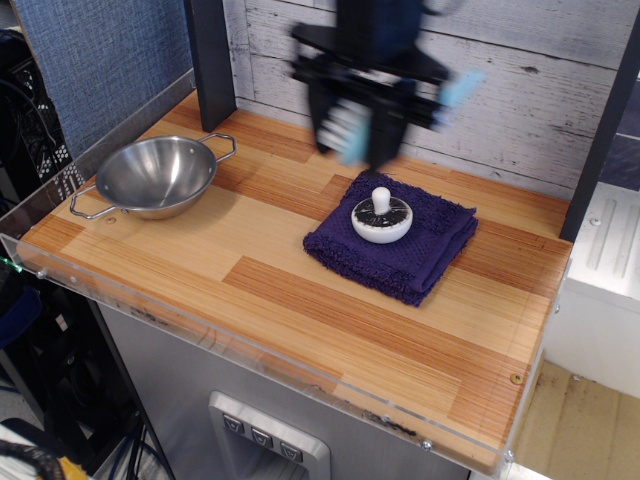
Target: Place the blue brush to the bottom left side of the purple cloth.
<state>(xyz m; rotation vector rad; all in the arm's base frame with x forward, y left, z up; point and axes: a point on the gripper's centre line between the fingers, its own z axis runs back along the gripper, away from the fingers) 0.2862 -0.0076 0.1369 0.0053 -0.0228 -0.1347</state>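
Note:
My gripper (352,128) is blurred with motion, high above the back edge of the purple cloth (400,240). It is shut on the blue brush (352,130), whose pale bristled head shows between the fingers and whose light-blue handle (458,88) sticks out to the right. The cloth lies folded on the wooden table, right of centre. A white-knobbed round object (381,219) sits on the cloth's left part.
A steel bowl (156,177) with two handles stands at the table's left. A dark post (210,62) rises at the back left and another at the right edge (600,130). Bare wood (250,270) lies in front-left of the cloth.

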